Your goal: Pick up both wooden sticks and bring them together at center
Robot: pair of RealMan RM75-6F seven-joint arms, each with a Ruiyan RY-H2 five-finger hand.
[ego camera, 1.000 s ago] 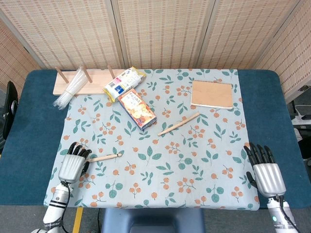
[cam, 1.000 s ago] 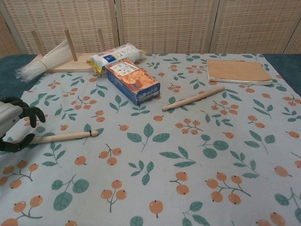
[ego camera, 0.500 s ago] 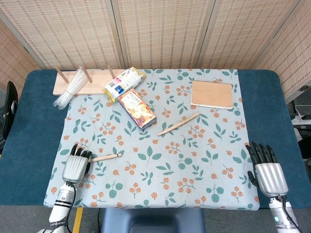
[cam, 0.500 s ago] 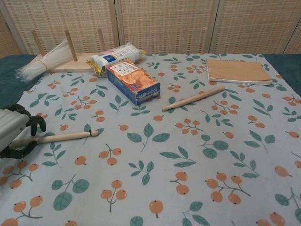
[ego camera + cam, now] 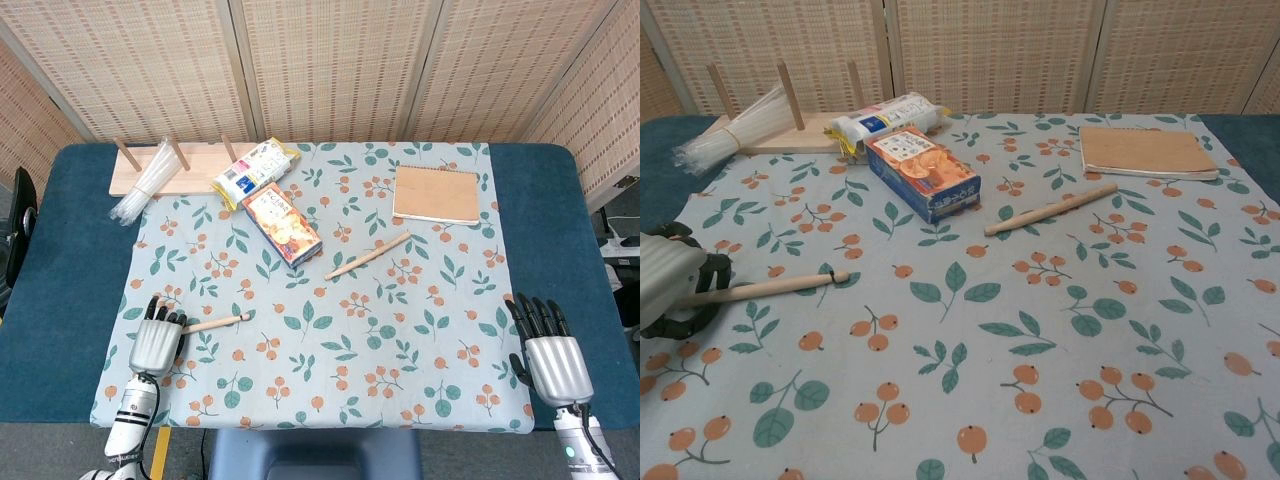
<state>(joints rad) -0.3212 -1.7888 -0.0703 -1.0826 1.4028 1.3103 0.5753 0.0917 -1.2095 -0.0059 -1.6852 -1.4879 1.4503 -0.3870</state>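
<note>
One wooden stick (image 5: pixel 217 323) (image 5: pixel 775 287) lies at the front left of the floral cloth. My left hand (image 5: pixel 155 342) (image 5: pixel 670 285) grips its near end, fingers curled over it and thumb under. The stick's far tip sits slightly raised toward the right. The second wooden stick (image 5: pixel 367 255) (image 5: pixel 1051 209) lies untouched, slanted, right of the middle and below the notebook. My right hand (image 5: pixel 546 352) hovers at the front right over the blue table cover, fingers spread, holding nothing. The chest view does not show it.
An orange box (image 5: pixel 281 224) (image 5: pixel 922 172) lies left of the second stick. A tan notebook (image 5: pixel 436 193) (image 5: pixel 1145 150) sits at the back right. A wooden rack (image 5: pixel 128 180) with clear straws (image 5: pixel 147 181) and a white-blue packet (image 5: pixel 255 170) stand at the back left.
My left hand has slid a little toward me and closed its fingers around the near stick's end. The stick's far tip shifted slightly. The right hand has barely moved.
</note>
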